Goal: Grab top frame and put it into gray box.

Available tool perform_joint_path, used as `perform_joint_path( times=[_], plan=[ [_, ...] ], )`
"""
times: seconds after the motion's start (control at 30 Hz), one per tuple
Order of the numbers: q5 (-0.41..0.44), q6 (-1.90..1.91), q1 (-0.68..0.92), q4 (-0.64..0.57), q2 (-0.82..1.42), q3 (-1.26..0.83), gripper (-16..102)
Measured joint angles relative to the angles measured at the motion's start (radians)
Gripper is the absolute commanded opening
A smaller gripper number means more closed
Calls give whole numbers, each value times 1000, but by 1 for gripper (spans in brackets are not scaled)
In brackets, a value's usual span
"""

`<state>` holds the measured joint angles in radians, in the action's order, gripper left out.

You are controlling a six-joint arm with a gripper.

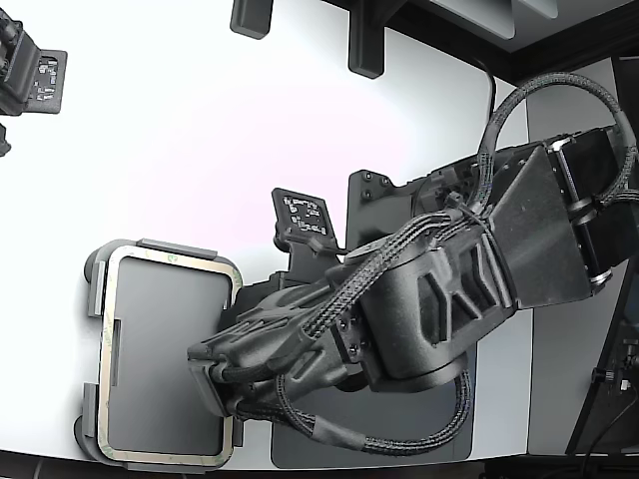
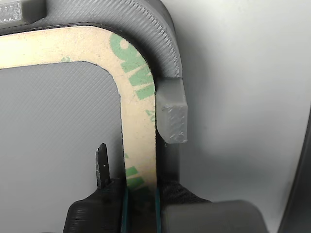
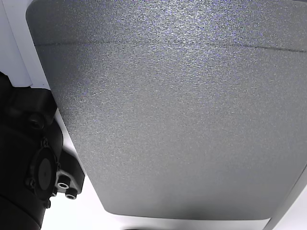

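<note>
My tool (image 2: pixel 141 199) is closed on the top frame (image 2: pixel 137 127): in the wrist view one dark finger (image 2: pixel 102 167) sits inside the frame's open middle and the other bulk lies on the outer side, with the cream rim and its green lettering pinched between them. That rim lies in the gray box (image 2: pixel 146 29), running along the box's inner wall and round its curved corner, just beside a raised gray tab (image 2: pixel 171 116) on the box edge.

In the exterior view my arm (image 1: pixel 429 289) reaches down toward the view's left, and the frame (image 1: pixel 170 256) shows as a pale rectangular ring lying flat within the gray box (image 1: pixel 97 282), near the lower left of the white table (image 1: pixel 200 120). A dark gray mat (image 1: pixel 379 439) lies under my arm, beside the box. The table is bright and bare-looking around them, with black fixtures at its far edge. The other view is filled by a stippled gray surface (image 3: pixel 182 105).
</note>
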<state>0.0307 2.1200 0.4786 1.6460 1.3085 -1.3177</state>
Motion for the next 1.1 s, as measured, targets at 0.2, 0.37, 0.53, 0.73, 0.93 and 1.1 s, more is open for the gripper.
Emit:
perform_joint_path(
  times=[0.2, 0.37, 0.53, 0.73, 0.93, 1.1],
  plan=[
    [-2, 0, -2, 0, 0, 0, -12],
    [-2, -3, -3, 0, 0, 0, -12],
    [-3, -3, -3, 0, 0, 0, 10],
    [-5, -11, -5, 0, -6, 17, 100],
    [71, -51, -5, 0, -6, 92, 100],
    [179, -141, -5, -5, -23, 216, 100]
  ],
)
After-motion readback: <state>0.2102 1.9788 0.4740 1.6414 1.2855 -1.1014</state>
